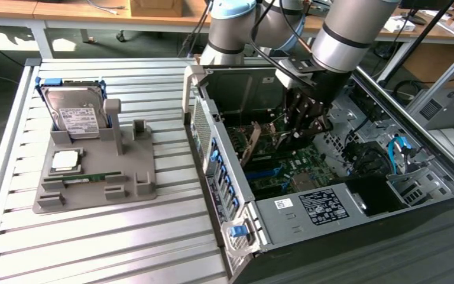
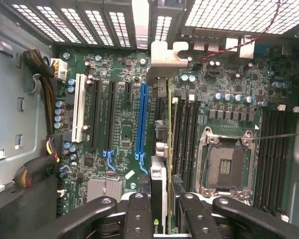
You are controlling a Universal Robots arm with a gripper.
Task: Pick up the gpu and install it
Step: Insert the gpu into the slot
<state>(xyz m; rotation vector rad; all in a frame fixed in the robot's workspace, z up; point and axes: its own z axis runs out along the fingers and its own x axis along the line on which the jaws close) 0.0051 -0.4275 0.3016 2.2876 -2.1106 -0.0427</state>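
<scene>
GPU card (image 1: 252, 144), a thin flat circuit board with a brownish face and a dark edge, stands on edge inside the open grey computer case (image 1: 306, 201) in the exterior view, tilted a little over the green motherboard (image 1: 290, 168). Just beside it, toward the exterior view's right, the arm's black gripper (image 1: 300, 133) reaches down into the case from the silver-and-grey robot arm (image 1: 345, 35); from this angle it is hard to tell whether the fingers touch the card. On the slatted metal worktop (image 1: 93, 236), at the exterior view's left, a grey plastic holder tray (image 1: 93, 177) carries a boxy silver hard drive with a white label (image 1: 75, 112), standing upright, a square silver processor chip (image 1: 64, 160) and a slim green RAM stick (image 1: 91, 177) lying flat. In the wrist view, the card (image 2: 160, 174) appears edge-on, running straight out from between the black fingers (image 2: 138, 214), which are clamped on its near end, one on each face. Its silver metal end bracket (image 2: 167, 54) sits at the far end against the case's perforated rear wall. The card lies just beside the long blue expansion slot (image 2: 142, 119), between that slot and the empty square processor socket (image 2: 226, 167).
</scene>
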